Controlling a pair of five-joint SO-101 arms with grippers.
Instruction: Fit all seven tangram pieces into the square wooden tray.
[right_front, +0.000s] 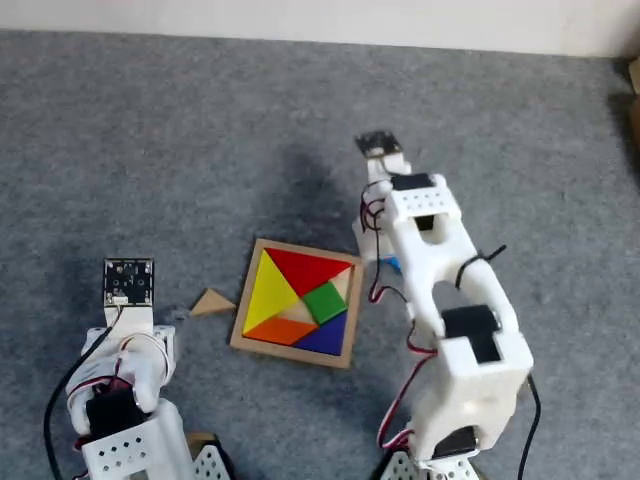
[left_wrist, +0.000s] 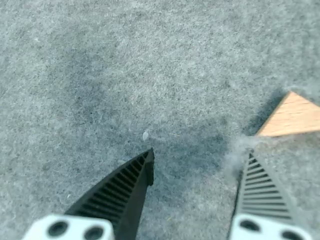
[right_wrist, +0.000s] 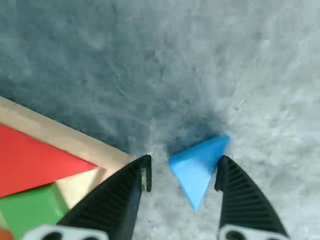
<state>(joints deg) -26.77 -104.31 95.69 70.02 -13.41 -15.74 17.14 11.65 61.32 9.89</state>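
Note:
The square wooden tray (right_front: 256, 252) lies mid-table holding several pieces: red (right_front: 303, 269), yellow (right_front: 268, 291), green (right_front: 324, 301), orange (right_front: 279, 329) and dark blue (right_front: 325, 337). A plain wooden triangle (right_front: 211, 302) lies on the carpet just left of the tray. My left gripper (left_wrist: 200, 154) is open above the carpet, and that wooden triangle (left_wrist: 292, 116) sits just past one fingertip. A light blue triangle (right_wrist: 196, 166) lies flat on the carpet by the tray's corner (right_wrist: 107, 152). My right gripper (right_wrist: 184, 160) is open, with one finger on each side of it.
Grey carpet covers the whole table. The left arm (right_front: 128, 350) stands at the lower left and the right arm (right_front: 445, 270) rises right of the tray, covering most of the blue triangle (right_front: 392, 265). Bare wood shows inside the tray near the green piece (right_wrist: 30, 210).

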